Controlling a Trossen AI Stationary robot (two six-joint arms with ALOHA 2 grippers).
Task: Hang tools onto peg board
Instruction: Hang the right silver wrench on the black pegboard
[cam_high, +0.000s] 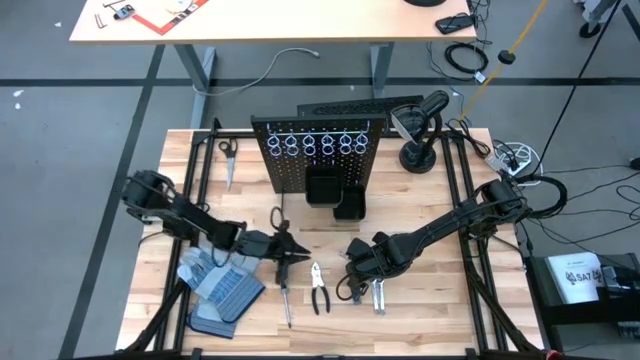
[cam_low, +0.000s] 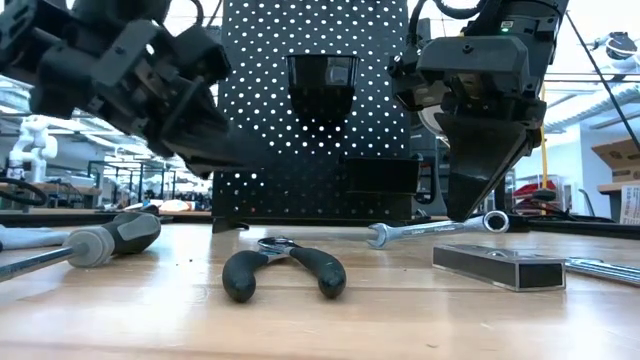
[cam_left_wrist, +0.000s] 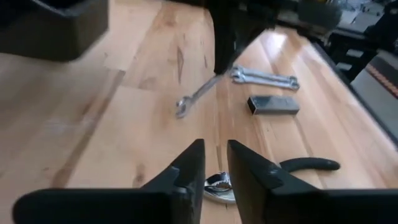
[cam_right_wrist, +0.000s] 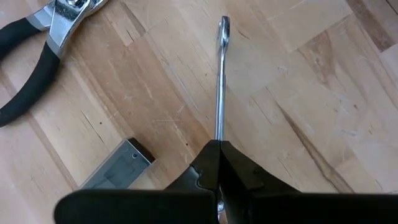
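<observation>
a wooden table seen from above, with the peg board (cam_high: 318, 160) standing upright at its far middle, its row of silver ring holders (cam_high: 318, 145) looking empty and two small black bins (cam_high: 335, 195) at its foot; no tool appears to hang on it, so the task seems barely begun. the tools lie loose on the near half of the table: a dark-handled screwdriver (cam_high: 285, 300), dark-handled pliers (cam_high: 319, 291), a short grey metal piece (cam_low: 497, 267), and two double-ended wrenches (cam_left_wrist: 264, 78) flat beside that piece. the right gripper (cam_high: 358, 268) is low at the table, its jaws pressed together on one end of a slim silver wrench (cam_right_wrist: 220, 81) whose other end points away along the wood; the low view suggests that wrench is tilted with its gripped end raised. the left gripper (cam_high: 283, 248) hovers just above the pliers with its jaws narrowly parted and holding nothing. grey-and-blue work gloves (cam_high: 220, 283) lie under the left arm near the table's left edge. scissors (cam_high: 227, 155) rest at the far left beside the board. open wood lies between the tools and the board, giving the right arm a fairly clear path, though the bins and the left gripper sit close to it
</observation>
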